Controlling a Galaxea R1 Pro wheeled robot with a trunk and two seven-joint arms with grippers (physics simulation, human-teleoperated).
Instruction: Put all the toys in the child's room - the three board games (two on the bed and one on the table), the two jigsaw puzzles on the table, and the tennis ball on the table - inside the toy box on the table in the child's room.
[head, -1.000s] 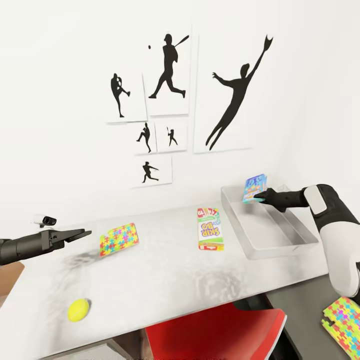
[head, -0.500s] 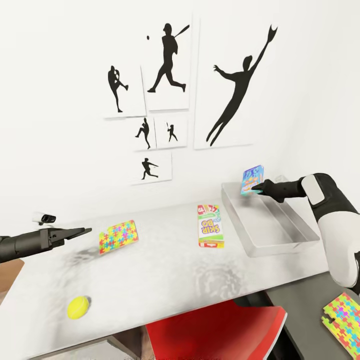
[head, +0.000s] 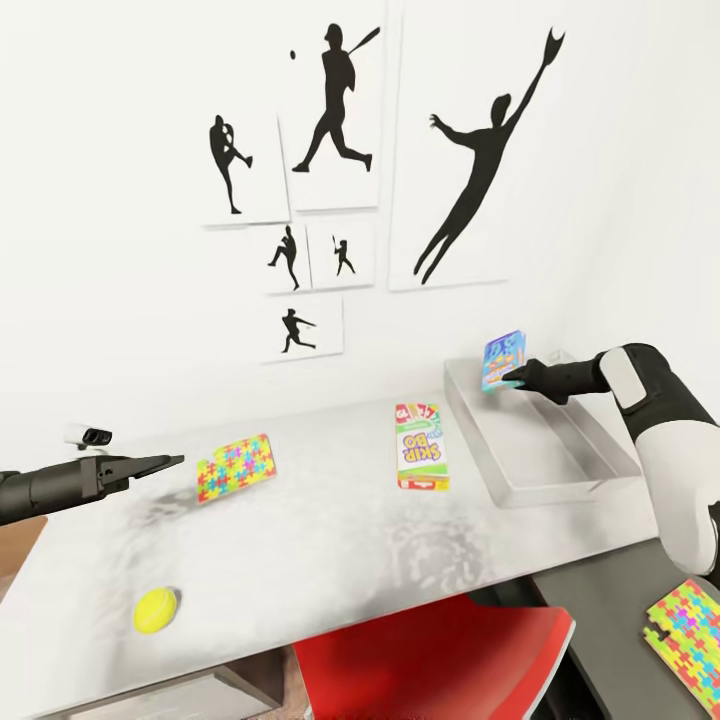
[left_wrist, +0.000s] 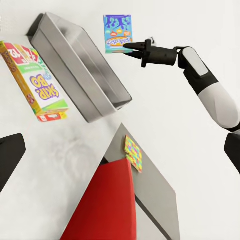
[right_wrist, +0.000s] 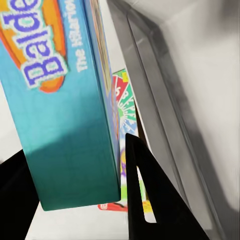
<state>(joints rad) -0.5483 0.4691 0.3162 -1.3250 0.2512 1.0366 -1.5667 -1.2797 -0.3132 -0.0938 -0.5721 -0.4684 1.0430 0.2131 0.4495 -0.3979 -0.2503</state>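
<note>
Right gripper (head: 514, 380) clamps the blue board game (head: 502, 361) upright between its jaws, above the far end of the toy box (head: 560, 470). Left gripper (head: 170, 462) jaws are wide open and empty, with 1 jigsaw puzzle (head: 235, 467) just beyond the tips, the tennis ball (head: 156, 610) below them and the green-white board game (head: 419, 445) farther along the table (head: 330, 540).

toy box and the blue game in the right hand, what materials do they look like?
Toy box: likely brushed metal or smooth grey plastic, with a soft sheen on its thick rim and sloped walls. Blue game: printed cardboard by its look, with glossy cover art, sharp flat edges and a thin profile between the right hand's fingers.
</note>
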